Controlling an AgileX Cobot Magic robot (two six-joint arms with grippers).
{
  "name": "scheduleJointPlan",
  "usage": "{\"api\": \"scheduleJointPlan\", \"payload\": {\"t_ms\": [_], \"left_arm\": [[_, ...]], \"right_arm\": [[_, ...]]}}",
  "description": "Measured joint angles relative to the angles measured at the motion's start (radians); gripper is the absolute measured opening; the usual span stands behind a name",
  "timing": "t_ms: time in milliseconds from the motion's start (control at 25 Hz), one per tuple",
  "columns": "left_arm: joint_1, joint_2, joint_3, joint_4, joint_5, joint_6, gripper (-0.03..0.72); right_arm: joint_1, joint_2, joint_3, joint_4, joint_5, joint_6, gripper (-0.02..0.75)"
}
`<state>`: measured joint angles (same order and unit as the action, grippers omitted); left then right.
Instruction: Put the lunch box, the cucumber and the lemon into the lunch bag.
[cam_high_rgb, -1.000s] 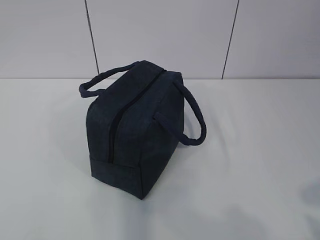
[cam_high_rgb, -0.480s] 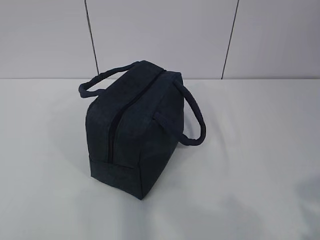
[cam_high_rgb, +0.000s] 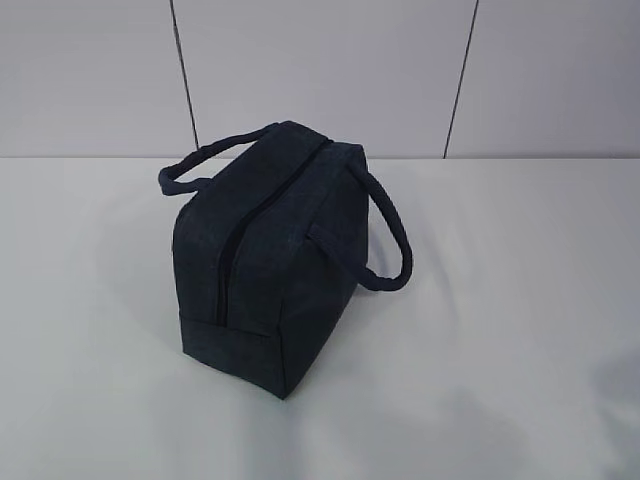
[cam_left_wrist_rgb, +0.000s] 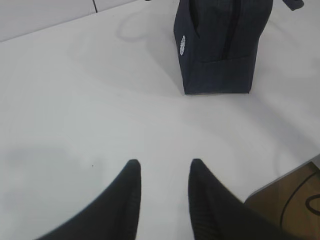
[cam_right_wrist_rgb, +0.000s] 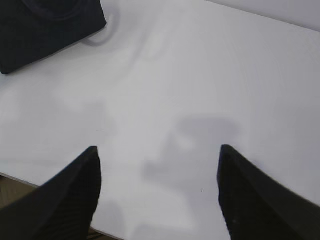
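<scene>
The dark navy lunch bag (cam_high_rgb: 275, 255) stands on the white table, its top zipper shut and a loop handle on each side. It also shows at the top of the left wrist view (cam_left_wrist_rgb: 220, 45) and in the top left corner of the right wrist view (cam_right_wrist_rgb: 47, 27). The lunch box, the cucumber and the lemon are out of view. My left gripper (cam_left_wrist_rgb: 163, 165) is open and empty above bare table, short of the bag. My right gripper (cam_right_wrist_rgb: 159, 150) is wide open and empty over bare table, to the right of the bag. Neither gripper shows in the exterior view.
The white table (cam_high_rgb: 500, 300) runs back to a grey panelled wall (cam_high_rgb: 320, 70). The table's front edge (cam_left_wrist_rgb: 280, 180) shows at the lower right of the left wrist view and at the bottom left of the right wrist view (cam_right_wrist_rgb: 30, 184).
</scene>
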<state>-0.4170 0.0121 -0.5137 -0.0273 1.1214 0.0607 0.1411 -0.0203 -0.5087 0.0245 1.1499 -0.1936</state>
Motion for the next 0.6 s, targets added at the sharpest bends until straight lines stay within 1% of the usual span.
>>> {"api": "scheduleJointPlan", "payload": {"t_ms": [120,200,280,440,520,600], "left_arm": [[0.015,0.0,0.0,0.0,0.0,0.0,0.235],[0.057,0.0,0.0,0.002,0.0,0.0,0.235],[0.136,0.0,0.0,0.002,0.0,0.0,0.235],[0.321,0.0,0.0,0.004,-0.002,0.0,0.235],[0.392,0.0,0.0,0.006,-0.002,0.0,0.235],[0.443,0.0,0.0,0.006,-0.002,0.0,0.235]], "right_arm": [[0.0,0.0,0.0,0.0,0.0,0.0,0.526],[0.0,0.0,0.0,0.0,0.0,0.0,0.526],[0.0,0.0,0.0,0.0,-0.002,0.0,0.526],[0.0,0.0,0.0,0.0,-0.004,0.0,0.526],[0.0,0.0,0.0,0.0,-0.004,0.0,0.526],[0.0,0.0,0.0,0.0,-0.004,0.0,0.526]]}}
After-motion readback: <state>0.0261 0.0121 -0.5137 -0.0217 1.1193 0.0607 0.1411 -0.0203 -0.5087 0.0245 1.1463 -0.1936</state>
